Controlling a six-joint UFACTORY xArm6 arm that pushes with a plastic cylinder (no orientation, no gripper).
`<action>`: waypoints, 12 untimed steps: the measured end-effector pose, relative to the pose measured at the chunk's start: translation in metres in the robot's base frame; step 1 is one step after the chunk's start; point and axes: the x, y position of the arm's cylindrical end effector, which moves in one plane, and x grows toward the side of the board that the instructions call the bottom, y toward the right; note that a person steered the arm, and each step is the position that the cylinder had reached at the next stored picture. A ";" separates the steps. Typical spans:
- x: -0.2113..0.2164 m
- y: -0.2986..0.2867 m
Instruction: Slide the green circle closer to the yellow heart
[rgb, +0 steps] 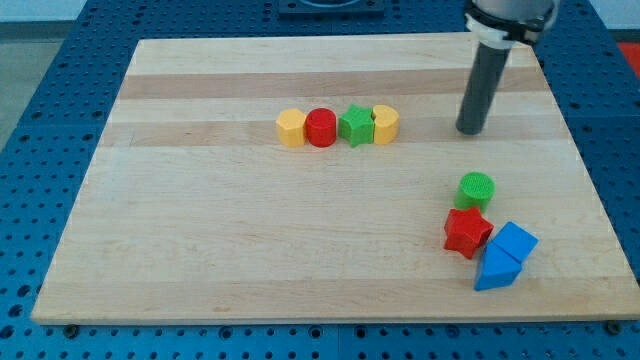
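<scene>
The green circle (476, 189) lies at the view's right, touching a red star (467, 232) just below it. The yellow heart (385, 124) sits at the right end of a row of blocks in the upper middle of the board. My tip (469, 131) rests on the board above the green circle, a short gap away from it, and to the right of the yellow heart. It touches no block.
The row holds, from left to right, a yellow hexagon (291, 128), a red circle (321, 127), a green star (355, 125), then the heart. A blue cube (514, 242) and a blue triangle (497, 270) lie next to the red star. The wooden board (200, 240) sits on a blue perforated table.
</scene>
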 end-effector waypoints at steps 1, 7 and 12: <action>0.042 0.015; 0.114 -0.039; 0.056 -0.052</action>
